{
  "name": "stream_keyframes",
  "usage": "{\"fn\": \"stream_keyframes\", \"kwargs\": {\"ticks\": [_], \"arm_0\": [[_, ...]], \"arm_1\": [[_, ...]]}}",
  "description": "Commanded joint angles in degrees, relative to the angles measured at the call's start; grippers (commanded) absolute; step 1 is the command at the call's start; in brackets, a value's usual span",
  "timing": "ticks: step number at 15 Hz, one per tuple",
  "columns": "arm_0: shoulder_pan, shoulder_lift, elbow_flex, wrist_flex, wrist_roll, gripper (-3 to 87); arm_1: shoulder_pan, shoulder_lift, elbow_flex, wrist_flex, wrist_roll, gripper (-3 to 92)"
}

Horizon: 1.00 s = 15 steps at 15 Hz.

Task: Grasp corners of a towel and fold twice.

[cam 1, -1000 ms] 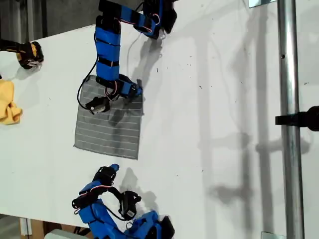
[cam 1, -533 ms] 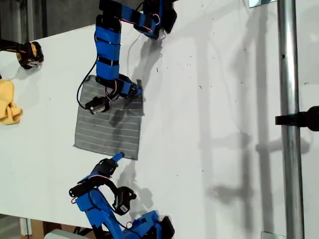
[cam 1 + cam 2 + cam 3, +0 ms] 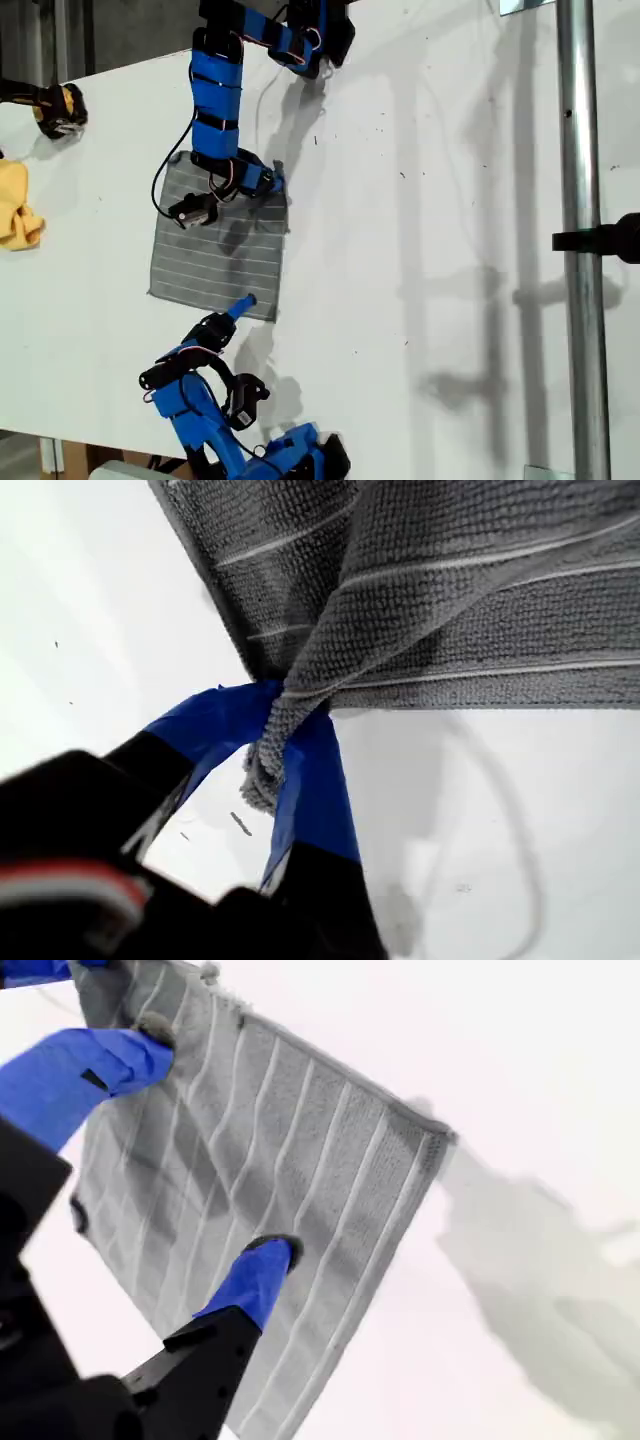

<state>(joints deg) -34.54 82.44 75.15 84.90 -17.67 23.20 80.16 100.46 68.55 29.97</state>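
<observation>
The grey striped towel (image 3: 215,255) lies flat on the white table, towards the exterior view's left. My first gripper (image 3: 275,183) reaches in from the far side and is shut on the towel's far corner at the exterior view's right. In the first wrist view (image 3: 285,740) the cloth (image 3: 450,600) bunches between the blue fingers. From the near side, my second gripper (image 3: 243,303) stands open, just inside the towel's near edge by its near corner (image 3: 274,318). In the second wrist view (image 3: 205,1150) one fingertip (image 3: 265,1255) rests on or just above the stripes (image 3: 300,1130).
A crumpled yellow cloth (image 3: 18,210) lies at the exterior view's left edge, with a yellow-and-black tool (image 3: 60,108) beyond it. A metal pole (image 3: 580,240) runs across the exterior view's right. Bare white table (image 3: 420,250) spreads between towel and pole.
My second gripper has travelled from the near table edge up to the towel's near edge. My first gripper keeps its hold on the far corner and has barely moved.
</observation>
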Motion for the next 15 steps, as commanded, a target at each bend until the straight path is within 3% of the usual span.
{"fn": "stream_keyframes", "kwargs": {"ticks": [1, 9, 15], "arm_0": [[0.8, -0.5, 2.4, -3.3, -1.8, 32.2], [1.5, -6.6, 12.0, -13.7, -5.4, 31.4], [-2.9, -16.0, 3.8, -10.0, -4.2, 30.3]], "arm_1": [[-0.8, 4.7, -1.0, 0.2, 0.4, -0.1], [-0.6, 7.2, 1.2, 0.1, 0.6, -0.1], [-0.4, 7.6, 1.2, 0.4, 0.6, -0.1]]}}
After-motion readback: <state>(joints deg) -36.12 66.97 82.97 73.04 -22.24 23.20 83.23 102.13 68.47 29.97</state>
